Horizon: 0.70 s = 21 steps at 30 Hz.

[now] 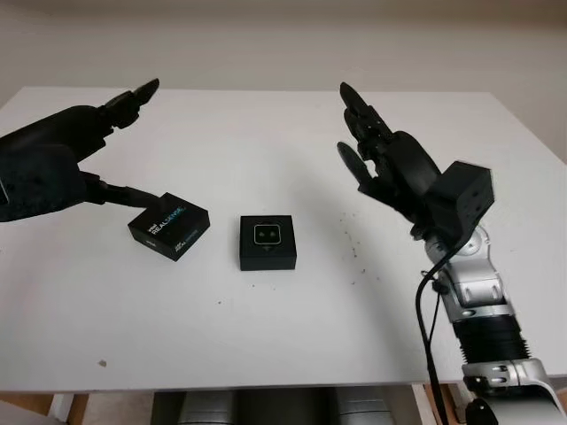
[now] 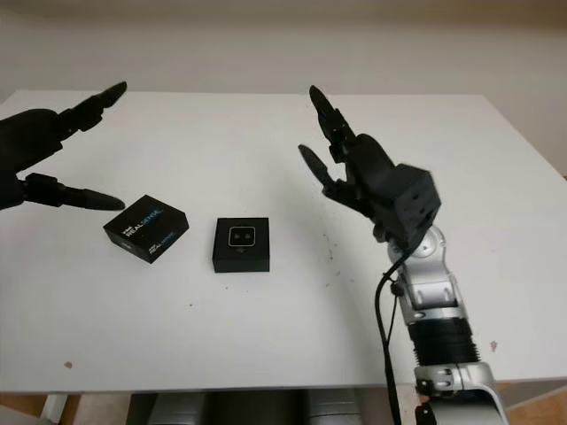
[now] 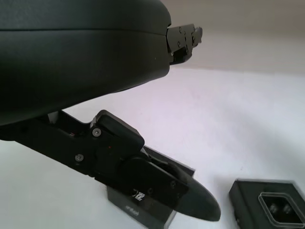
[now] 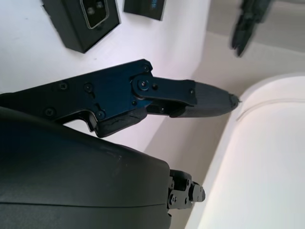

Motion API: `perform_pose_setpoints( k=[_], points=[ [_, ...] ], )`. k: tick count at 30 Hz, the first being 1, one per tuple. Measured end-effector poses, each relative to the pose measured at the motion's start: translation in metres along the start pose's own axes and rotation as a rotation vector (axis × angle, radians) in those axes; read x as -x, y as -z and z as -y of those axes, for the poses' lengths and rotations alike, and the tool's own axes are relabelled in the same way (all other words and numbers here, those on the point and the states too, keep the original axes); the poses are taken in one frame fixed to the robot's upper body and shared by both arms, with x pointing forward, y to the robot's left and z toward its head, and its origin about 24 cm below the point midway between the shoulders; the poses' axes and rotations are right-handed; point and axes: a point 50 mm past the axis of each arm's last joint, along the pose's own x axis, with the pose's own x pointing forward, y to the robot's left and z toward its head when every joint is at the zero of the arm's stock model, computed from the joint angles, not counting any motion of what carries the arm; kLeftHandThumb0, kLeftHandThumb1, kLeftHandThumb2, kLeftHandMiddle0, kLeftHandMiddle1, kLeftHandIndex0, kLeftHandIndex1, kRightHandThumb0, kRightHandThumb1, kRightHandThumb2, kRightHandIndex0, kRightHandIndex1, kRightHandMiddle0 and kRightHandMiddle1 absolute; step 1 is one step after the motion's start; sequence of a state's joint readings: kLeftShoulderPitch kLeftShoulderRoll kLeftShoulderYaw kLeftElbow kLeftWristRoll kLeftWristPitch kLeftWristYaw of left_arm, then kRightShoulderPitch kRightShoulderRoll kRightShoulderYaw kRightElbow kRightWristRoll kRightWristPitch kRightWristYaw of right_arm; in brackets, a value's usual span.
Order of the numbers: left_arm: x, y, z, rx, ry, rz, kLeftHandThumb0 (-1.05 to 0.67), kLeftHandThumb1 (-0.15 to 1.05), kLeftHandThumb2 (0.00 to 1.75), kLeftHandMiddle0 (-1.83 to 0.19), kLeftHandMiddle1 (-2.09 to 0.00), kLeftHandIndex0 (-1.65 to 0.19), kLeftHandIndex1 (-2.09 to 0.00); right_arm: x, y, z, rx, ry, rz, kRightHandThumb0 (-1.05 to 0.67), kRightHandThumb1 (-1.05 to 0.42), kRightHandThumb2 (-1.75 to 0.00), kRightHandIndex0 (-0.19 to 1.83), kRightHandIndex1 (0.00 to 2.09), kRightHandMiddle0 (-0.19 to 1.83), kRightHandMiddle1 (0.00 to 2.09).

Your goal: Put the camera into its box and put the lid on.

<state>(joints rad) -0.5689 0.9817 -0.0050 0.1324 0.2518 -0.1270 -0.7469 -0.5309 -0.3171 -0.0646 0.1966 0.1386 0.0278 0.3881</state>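
A white counter (image 1: 292, 336) is seen against a pale wall. The camera (image 1: 267, 234) is seated in its open box (image 1: 267, 254) near the counter's middle; the lid (image 1: 168, 225) lies just beside it. The left hand (image 1: 66, 159) is held open, empty, just beside the lid; the right hand (image 1: 381, 155) is raised open, well apart from the box. Bare surface surrounds both.

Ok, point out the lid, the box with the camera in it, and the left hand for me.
lid (image 1: 168, 225), left eye view, on its printed top face
box (image 1: 249, 257), left eye view, on its black rim
camera (image 1: 267, 234), left eye view, on its front face
left hand (image 1: 53, 164), left eye view, on the palm shell, open above the lid
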Motion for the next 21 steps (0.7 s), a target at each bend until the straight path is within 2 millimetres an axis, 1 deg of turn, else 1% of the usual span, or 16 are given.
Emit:
perform_pose_setpoints(
  k=[1, 5, 9, 12, 17, 21],
  points=[
    [-0.002, 0.0, 0.0, -0.023, 0.021, 0.0, -0.78, 0.8, 0.04, 0.19, 0.0, 0.19, 0.0, 0.0, -0.002, 0.003, -0.005, 0.001, -0.002, -0.74, -1.05, -0.52, -0.13, 0.04, -0.1, 0.04],
    [-0.015, -0.002, 0.003, -0.156, 0.104, -0.013, -0.78, 0.81, 0.05, 0.19, 0.0, 0.19, 0.0, 0.001, -0.01, 0.016, -0.036, 0.017, 0.0, -0.72, -1.05, -0.56, -0.13, 0.04, -0.09, 0.05],
    [-0.023, 0.005, 0.015, -0.254, 0.151, -0.037, -0.76, 0.8, 0.05, 0.19, 0.0, 0.19, 0.0, -0.001, -0.022, 0.03, -0.034, 0.043, 0.03, -0.71, -1.05, -0.58, -0.13, 0.05, -0.08, 0.05],
    [-0.03, 0.008, 0.025, -0.315, 0.181, -0.041, -0.71, 0.79, 0.05, 0.19, 0.0, 0.19, 0.0, -0.001, -0.029, 0.038, -0.026, 0.058, 0.048, -0.73, -1.05, -0.54, -0.13, 0.05, -0.09, 0.05],
    [-0.041, 0.009, 0.033, -0.386, 0.234, -0.054, -0.63, 0.78, 0.05, 0.19, 0.0, 0.19, 0.0, -0.002, -0.033, 0.041, -0.028, 0.064, 0.06, -0.71, -1.05, -0.56, -0.13, 0.05, -0.09, 0.05],
    [-0.048, 0.013, 0.038, -0.426, 0.259, -0.078, -0.61, 0.77, 0.05, 0.19, 0.0, 0.19, -0.01, -0.001, -0.033, 0.041, -0.027, 0.068, 0.059, -0.71, -1.05, -0.56, -0.13, 0.05, -0.1, 0.05]
  ],
)
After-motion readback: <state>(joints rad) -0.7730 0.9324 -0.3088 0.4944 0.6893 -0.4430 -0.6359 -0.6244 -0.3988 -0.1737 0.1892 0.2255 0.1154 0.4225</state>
